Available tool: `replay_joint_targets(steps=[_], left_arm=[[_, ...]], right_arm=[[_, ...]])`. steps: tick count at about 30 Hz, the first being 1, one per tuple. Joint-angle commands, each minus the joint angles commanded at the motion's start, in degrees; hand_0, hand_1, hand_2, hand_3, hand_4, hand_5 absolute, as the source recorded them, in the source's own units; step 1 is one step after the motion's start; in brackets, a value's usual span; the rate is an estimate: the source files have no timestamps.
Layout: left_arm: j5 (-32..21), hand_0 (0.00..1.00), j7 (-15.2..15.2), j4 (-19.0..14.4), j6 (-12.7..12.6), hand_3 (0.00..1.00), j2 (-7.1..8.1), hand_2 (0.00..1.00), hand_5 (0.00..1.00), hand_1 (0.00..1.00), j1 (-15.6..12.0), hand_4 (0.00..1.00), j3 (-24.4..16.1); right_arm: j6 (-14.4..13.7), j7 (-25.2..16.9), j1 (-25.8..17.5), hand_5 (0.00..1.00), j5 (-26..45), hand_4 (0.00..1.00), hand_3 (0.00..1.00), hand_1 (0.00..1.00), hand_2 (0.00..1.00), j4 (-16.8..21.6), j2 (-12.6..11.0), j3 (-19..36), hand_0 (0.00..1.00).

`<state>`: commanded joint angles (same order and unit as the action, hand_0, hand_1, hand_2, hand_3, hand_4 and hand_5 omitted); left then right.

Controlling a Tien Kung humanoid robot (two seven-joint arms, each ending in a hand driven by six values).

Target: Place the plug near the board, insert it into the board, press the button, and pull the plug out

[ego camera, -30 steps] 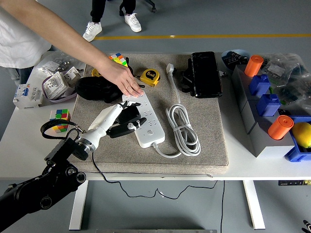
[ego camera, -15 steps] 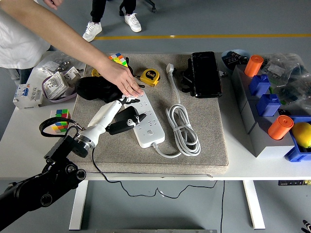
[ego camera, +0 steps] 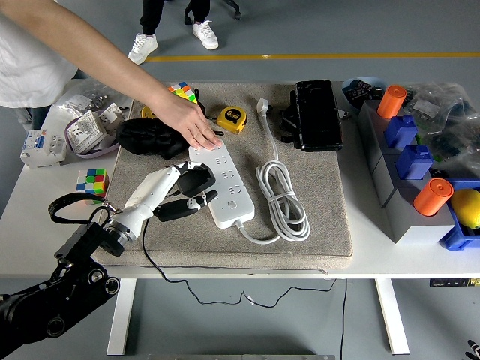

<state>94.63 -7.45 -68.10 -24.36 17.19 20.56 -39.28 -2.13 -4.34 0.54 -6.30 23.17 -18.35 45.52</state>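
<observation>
A white power board (ego camera: 234,199) lies on the grey mat (ego camera: 322,225) in the middle of the table. My left hand (ego camera: 184,196) is shut on a black plug (ego camera: 197,180) and holds it at the board's left edge, just off its sockets. The plug's black cable (ego camera: 154,270) runs down over the table's near edge. A person's hand (ego camera: 190,124) reaches in from the top left and presses flat on the board's far end. My right arm is out of view.
The board's white cord (ego camera: 283,199) lies coiled to its right. A yellow tape measure (ego camera: 232,118), a black case (ego camera: 317,112) and a black bundle (ego camera: 146,137) sit behind. Rubik's cubes (ego camera: 91,182) lie to the left. Grey boxes (ego camera: 401,202) with blue and orange parts stand to the right.
My left arm has drawn back to the left and towards me, and the plug has moved a little left and away from the board's sockets. The person's hand has stayed on the board.
</observation>
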Motion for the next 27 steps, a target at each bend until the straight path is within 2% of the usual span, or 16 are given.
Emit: replay_joint_targets(steps=[15, 27], left_arm=[[2.66, 0.795, 1.61, 1.17, 0.69, 0.782, -1.64, 0.812, 0.797, 0.803, 2.42, 0.844, 1.17], [2.44, 0.793, 2.54, 2.62, 1.10, 0.779, -2.49, 0.809, 0.794, 0.802, 3.85, 0.840, 2.31]], right_arm=[[-0.15, -0.38, 0.05, 0.486, 0.19, 0.817, 0.534, 0.661, 0.651, 0.02, 0.09, -0.07, 0.609], [-0.21, -0.50, 0.15, 0.485, 0.26, 0.816, 0.530, 0.661, 0.649, 0.06, 0.06, -0.07, 0.606]])
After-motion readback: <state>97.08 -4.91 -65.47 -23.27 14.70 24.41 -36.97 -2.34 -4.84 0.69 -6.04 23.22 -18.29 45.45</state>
